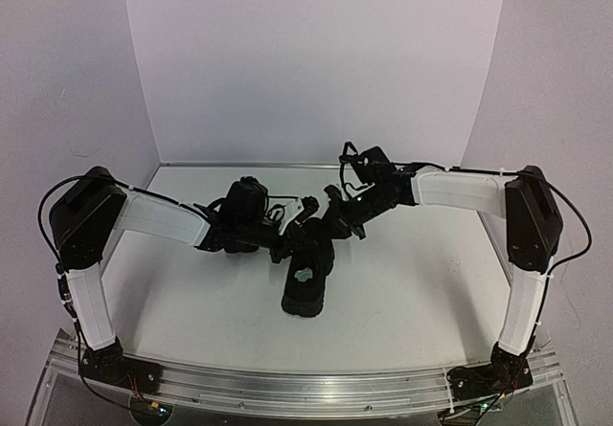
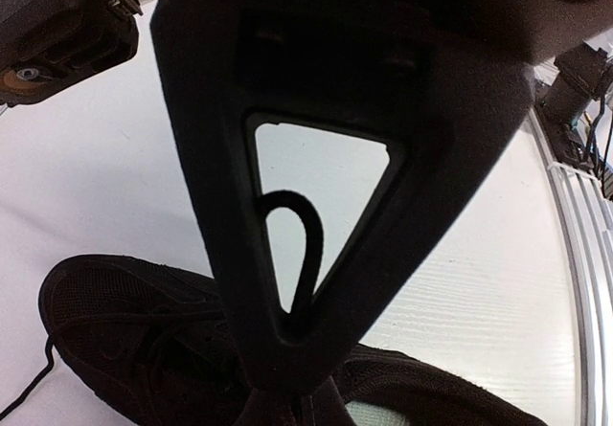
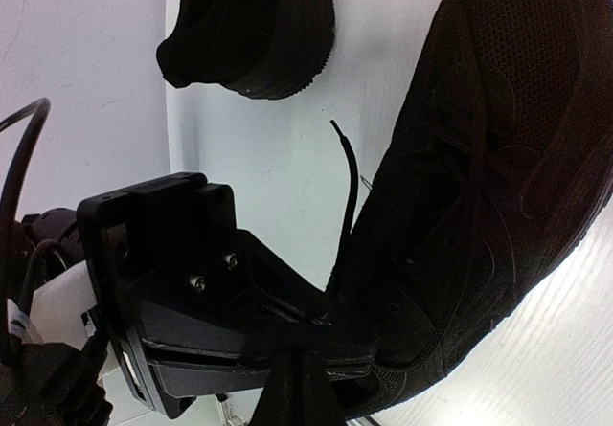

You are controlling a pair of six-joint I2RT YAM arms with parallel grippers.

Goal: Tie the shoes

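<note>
One black shoe [image 1: 306, 278] lies mid-table with its toe towards the arms and a pale patch inside; it also fills the left wrist view [image 2: 124, 330] and the right wrist view [image 3: 498, 158]. A second black shoe [image 3: 249, 24] lies just beyond it, mostly hidden under the left arm in the top view. My left gripper [image 1: 290, 237] [image 2: 302, 388] is shut over the first shoe's lacing, with a thin black lace loop [image 2: 302, 244] rising from its closed jaws. My right gripper [image 1: 330, 223] [image 3: 308, 373] is shut on a lace end [image 3: 347, 187] beside that shoe.
Both arms reach inward over the white table [image 1: 412, 292] and meet above the shoe. White walls close in the back and sides. An aluminium rail [image 1: 306, 388] [image 2: 575, 215] runs along the near edge.
</note>
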